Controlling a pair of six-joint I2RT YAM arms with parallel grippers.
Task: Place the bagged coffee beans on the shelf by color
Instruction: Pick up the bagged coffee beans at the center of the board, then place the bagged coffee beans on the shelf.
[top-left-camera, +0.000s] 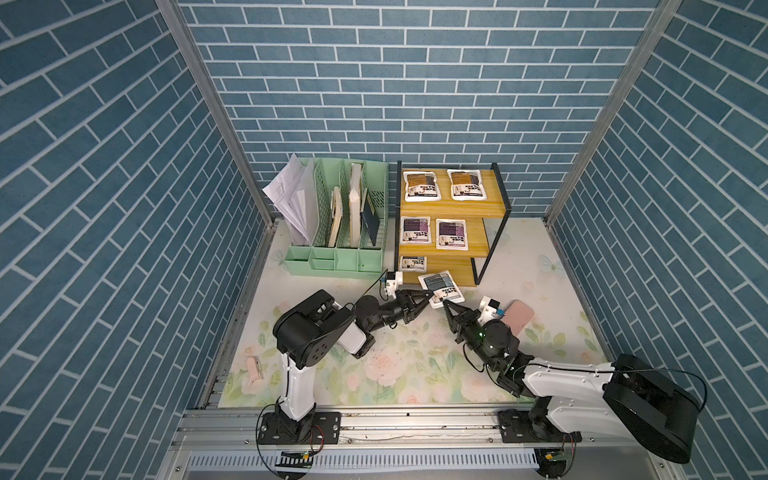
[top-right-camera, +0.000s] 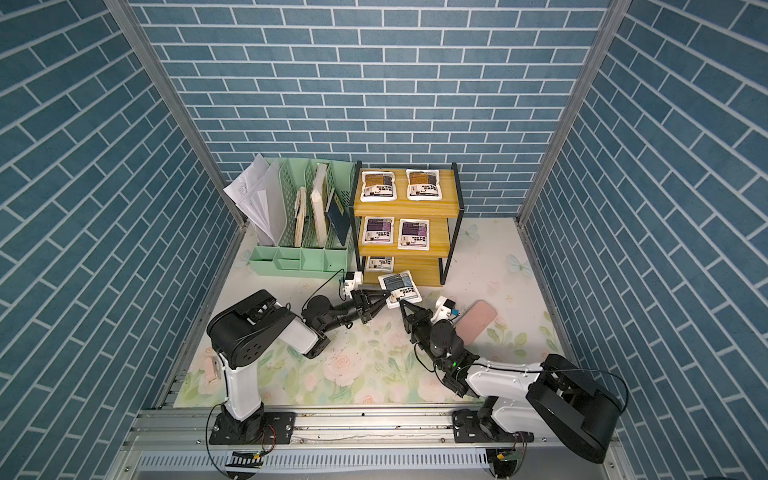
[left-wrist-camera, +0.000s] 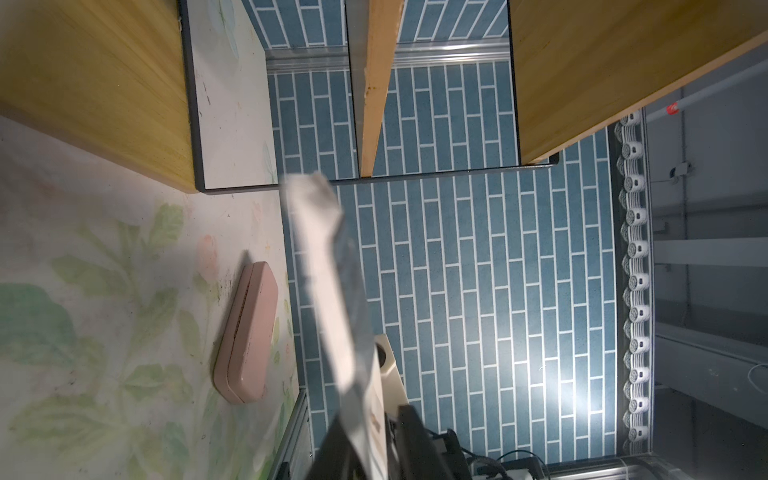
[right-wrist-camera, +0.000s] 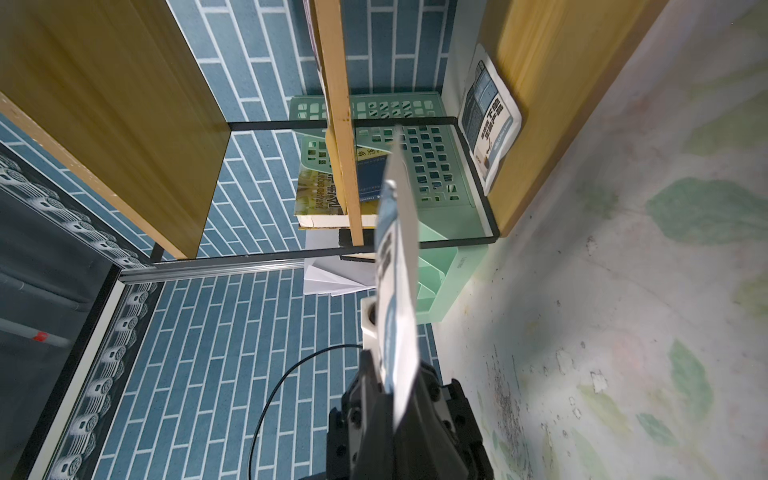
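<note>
Top views both show the mint-green file organizer at the left, standing just beside the shelf. In front of the organizer the left gripper points rightward and meets the left edge of the grey-blue pouch. In the left wrist view that pouch runs edge-on between the jaws, lying against one while the other stands a little clear. The jaws are therefore parted around it, not pinching.

The pouch hangs label-up, tilted, over the front edge of the shelf's lowest board. On the top board lie two orange-brown pouches, side by side. Two purple pouches lie on the middle board. A second grey-blue pouch lies at the lowest board's left end, partly hidden under the board above.

To the right, the right gripper is clamped tight on the held pouch's near corner. The right wrist view shows the pouch squeezed between its jaws. Farthest right, a pink case lies on the floral mat, near that arm's wrist.
</note>
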